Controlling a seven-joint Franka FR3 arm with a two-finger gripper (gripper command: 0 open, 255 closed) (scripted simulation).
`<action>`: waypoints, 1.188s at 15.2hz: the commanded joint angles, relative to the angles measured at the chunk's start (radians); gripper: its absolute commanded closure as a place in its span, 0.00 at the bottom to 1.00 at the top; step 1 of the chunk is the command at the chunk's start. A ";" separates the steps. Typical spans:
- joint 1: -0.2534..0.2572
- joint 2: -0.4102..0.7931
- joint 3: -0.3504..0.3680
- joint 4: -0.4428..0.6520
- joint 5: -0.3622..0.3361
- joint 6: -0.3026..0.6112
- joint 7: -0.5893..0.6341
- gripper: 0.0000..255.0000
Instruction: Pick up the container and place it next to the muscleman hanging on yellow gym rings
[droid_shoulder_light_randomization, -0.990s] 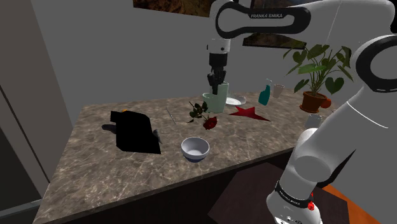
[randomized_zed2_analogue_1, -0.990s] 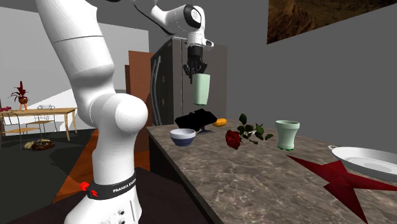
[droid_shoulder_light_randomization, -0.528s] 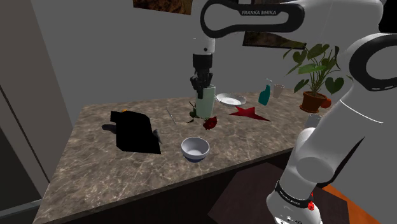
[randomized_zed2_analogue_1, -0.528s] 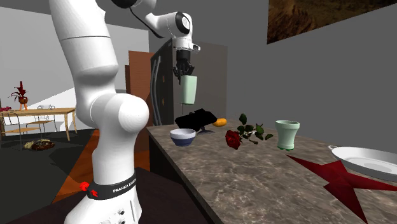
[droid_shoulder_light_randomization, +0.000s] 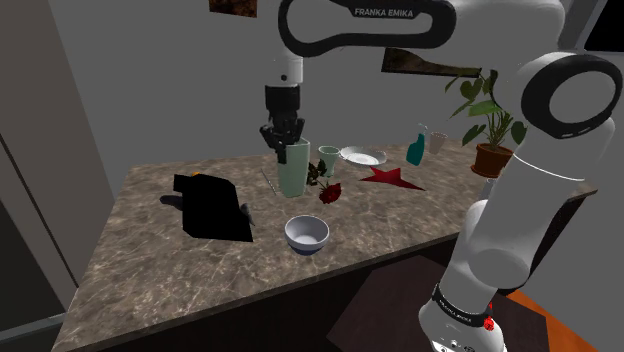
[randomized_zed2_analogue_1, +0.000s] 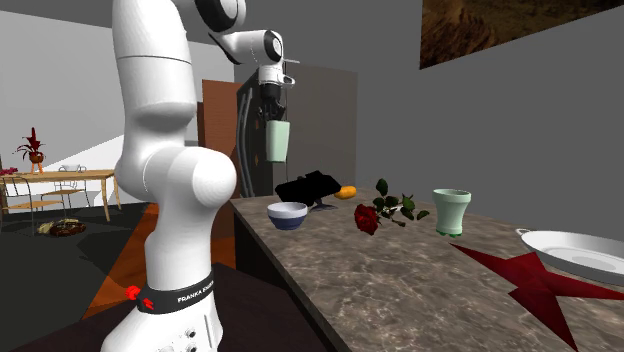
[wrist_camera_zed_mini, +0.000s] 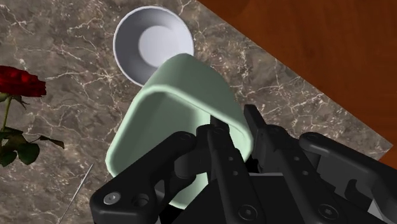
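A pale green, open-topped container hangs in the air above the counter, with my gripper shut on its rim. In the second exterior view the container is well above the counter, under the gripper. The wrist view has the fingers of the gripper clasping one wall of the container, with a bowl below it. A black blocky shape lies on the counter at the shoulder view's left. In the second exterior view, a small yellow-orange piece sits beside the black shape.
On the marble counter are a white bowl, a red rose, a pale green cup, a white plate, a red star-shaped mat and a teal spray bottle. A potted plant stands at the right.
The arm has carried the container toward the shoulder view's left, from above the green cup to a spot nearer the black shape. The grip has stayed shut.
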 joint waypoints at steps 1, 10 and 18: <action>0.021 0.040 0.028 0.045 -0.003 -0.004 0.052 1.00; 0.029 0.043 0.037 -0.060 -0.002 0.104 0.065 1.00; 0.030 0.042 0.038 -0.168 -0.001 0.211 0.062 1.00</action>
